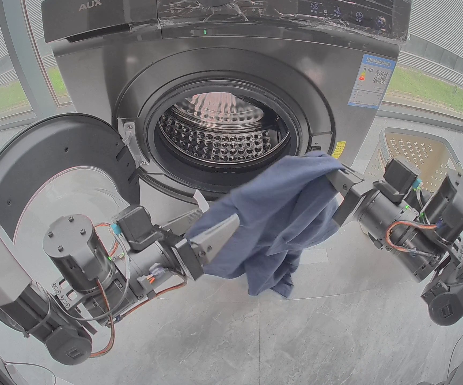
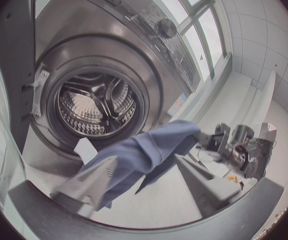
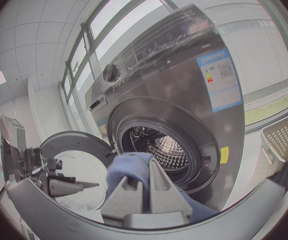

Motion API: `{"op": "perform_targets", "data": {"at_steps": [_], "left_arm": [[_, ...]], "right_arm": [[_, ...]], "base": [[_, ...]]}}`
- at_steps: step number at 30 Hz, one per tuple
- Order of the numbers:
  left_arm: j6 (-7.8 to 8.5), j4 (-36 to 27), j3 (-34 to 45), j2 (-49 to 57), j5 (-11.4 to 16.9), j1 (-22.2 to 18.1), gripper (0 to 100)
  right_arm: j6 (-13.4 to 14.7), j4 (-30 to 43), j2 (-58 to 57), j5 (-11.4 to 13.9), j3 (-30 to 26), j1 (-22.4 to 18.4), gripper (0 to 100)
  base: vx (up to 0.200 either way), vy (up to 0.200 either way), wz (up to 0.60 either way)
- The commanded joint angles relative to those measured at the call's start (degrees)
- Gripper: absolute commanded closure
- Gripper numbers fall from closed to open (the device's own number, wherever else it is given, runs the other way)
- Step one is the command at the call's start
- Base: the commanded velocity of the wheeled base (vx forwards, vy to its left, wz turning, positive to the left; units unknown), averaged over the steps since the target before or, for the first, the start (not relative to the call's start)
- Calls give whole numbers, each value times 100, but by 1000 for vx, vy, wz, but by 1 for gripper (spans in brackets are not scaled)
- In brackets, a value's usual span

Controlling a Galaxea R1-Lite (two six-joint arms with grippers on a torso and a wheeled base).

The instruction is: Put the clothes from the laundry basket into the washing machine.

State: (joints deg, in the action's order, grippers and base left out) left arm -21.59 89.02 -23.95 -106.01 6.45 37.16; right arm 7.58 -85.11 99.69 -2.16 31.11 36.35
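the blue garment (image 1: 279, 215) hangs in the air just in front of the washing machine (image 1: 274, 65), its top edge about level with the lower lip of the open drum (image 1: 218, 129) and its tail dangling toward the floor (image 1: 295, 338). the right gripper (image 1: 334, 175) is pinched tight on one upper corner, the cloth bunched between its fingers. the left gripper (image 1: 215, 231) sits at the other side with its fingers spread wide. as far as i can judge, the cloth is draped over one finger rather than clamped. the door (image 1: 55, 156) stands fully open on the left, and the laundry basket (image 1: 419, 153) is on the floor at the machine's right.

to my eye the step in hand is taking the garment from the machine to the basket. doing it well means lifting the held corner away from the drum and carrying it over the basket before letting go. the left gripper should let the cloth go freely so nothing catches on its fingers.
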Motion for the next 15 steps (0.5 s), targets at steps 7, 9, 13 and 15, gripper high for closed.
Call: {"op": "perform_targets", "data": {"at_steps": [7, 9, 13, 15], "left_arm": [[23, 11, 181, -886, 67, 125, 0], [32, 11, 172, -922, 67, 108, 0], [32, 2, 207, -1115, 58, 81, 0], [50, 2, 207, -1212, 58, 81, 0]], "right_arm": [[6, -23, -416, 84, 185, 56, 100], [6, -23, -451, 84, 194, 56, 100], [33, -23, -468, 31, 378, 21, 100], [33, -23, -468, 22, 440, 3, 100]], "base": [[0, 0, 0], [0, 0, 0], [0, 0, 0], [0, 0, 0]]}}
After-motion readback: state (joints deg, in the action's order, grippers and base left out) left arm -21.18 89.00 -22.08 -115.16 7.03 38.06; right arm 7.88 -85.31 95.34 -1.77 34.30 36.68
